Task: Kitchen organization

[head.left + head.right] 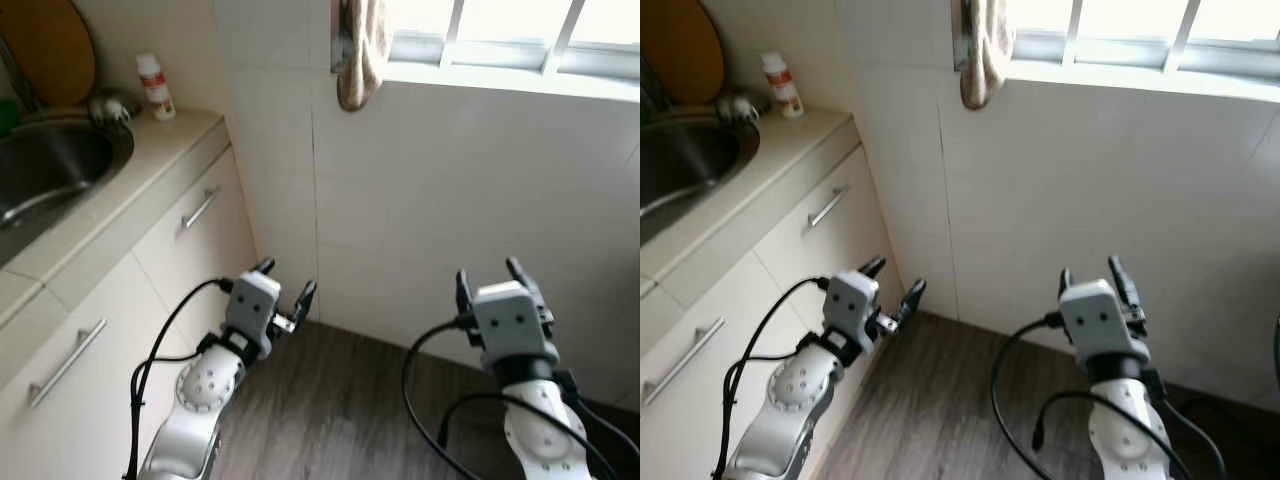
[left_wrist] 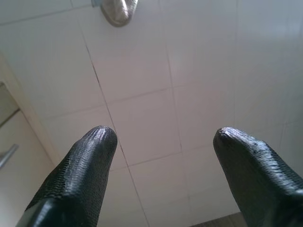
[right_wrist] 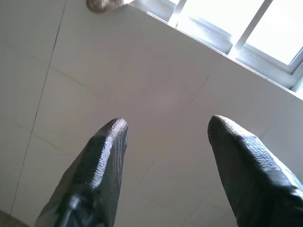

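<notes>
My left gripper [image 1: 285, 280] is held out low in front of me, open and holding nothing, close to the corner where the cabinets meet the tiled wall. My right gripper [image 1: 490, 275] is raised beside it, also open and holding nothing, facing the white tiles below the window. In the left wrist view the two black fingers [image 2: 85, 175] frame bare tiles. The right wrist view has its fingers [image 3: 99, 165] pointing up at tiles and window bars. On the counter [image 1: 140, 165] at the left lie a steel sink [image 1: 45, 165] and a small white bottle [image 1: 155, 87] with a red label.
Cream cabinet drawers with metal bar handles [image 1: 200, 208] run along the left. A wooden board [image 1: 45, 45] leans behind the sink. A beige cloth [image 1: 362, 50] hangs from the window sill [image 1: 500, 70]. Dark wood flooring [image 1: 340, 410] lies below the arms.
</notes>
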